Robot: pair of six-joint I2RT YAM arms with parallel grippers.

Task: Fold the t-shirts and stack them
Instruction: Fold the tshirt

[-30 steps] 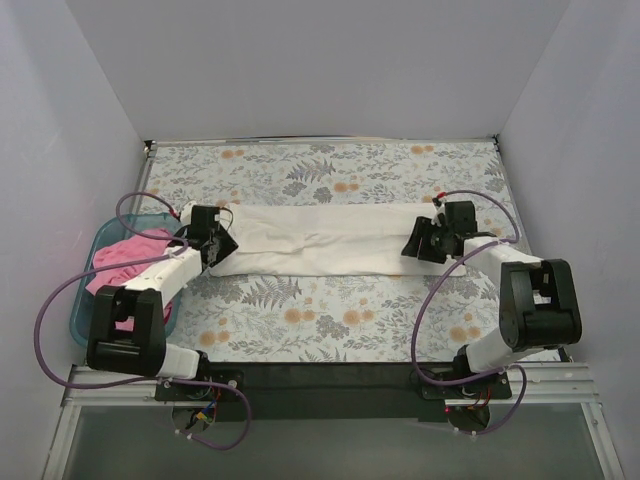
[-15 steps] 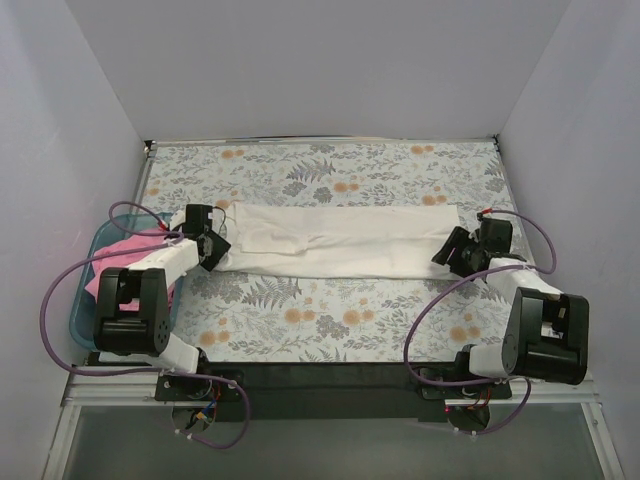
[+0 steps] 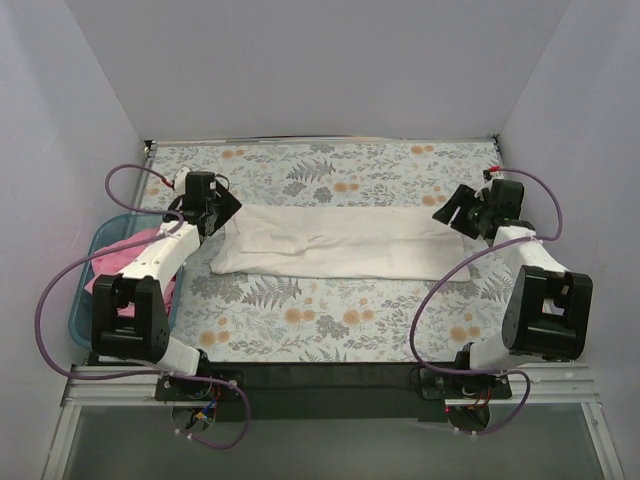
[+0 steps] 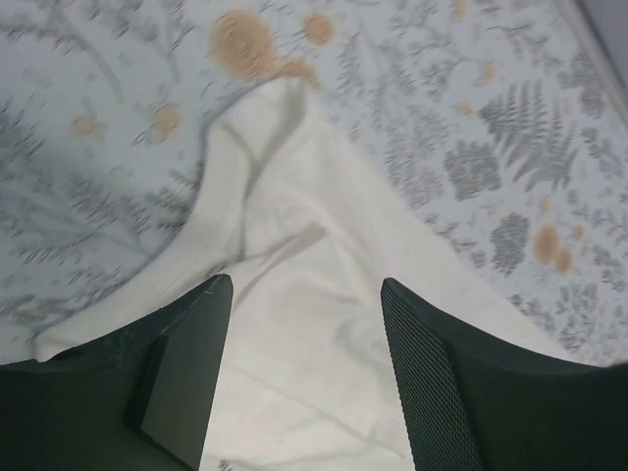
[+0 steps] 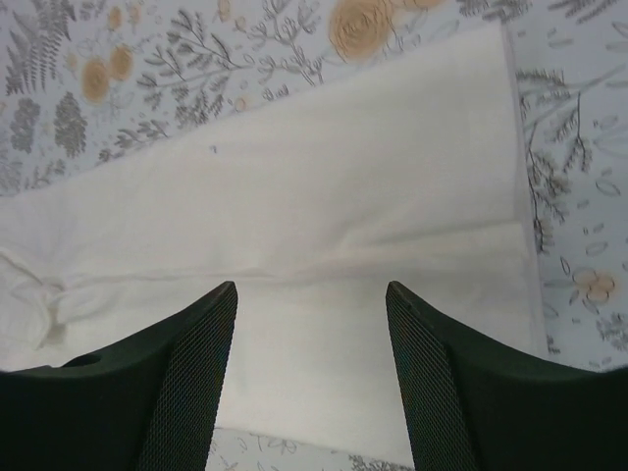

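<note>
The white t-shirt (image 3: pixel 345 243) lies folded into a long band across the middle of the floral table. It fills both wrist views, its sleeve end in the left wrist view (image 4: pixel 294 294) and its hem end in the right wrist view (image 5: pixel 324 226). My left gripper (image 3: pixel 222 205) is open and empty above the shirt's left end (image 4: pixel 306 294). My right gripper (image 3: pixel 455 210) is open and empty above the shirt's right end (image 5: pixel 312 294). The pink t-shirt (image 3: pixel 135 255) lies crumpled in the teal basket (image 3: pixel 85 300) at the left.
The floral tablecloth (image 3: pixel 330 320) covers the table. White walls close in the back and both sides. Purple cables loop off both arms. The teal basket stands against the left wall beside the left arm.
Both grippers have moved toward the back, up off the shirt's ends. The right arm swung from the shirt's right edge to its far right corner. The shirt lies stretched out about as wide as before.
</note>
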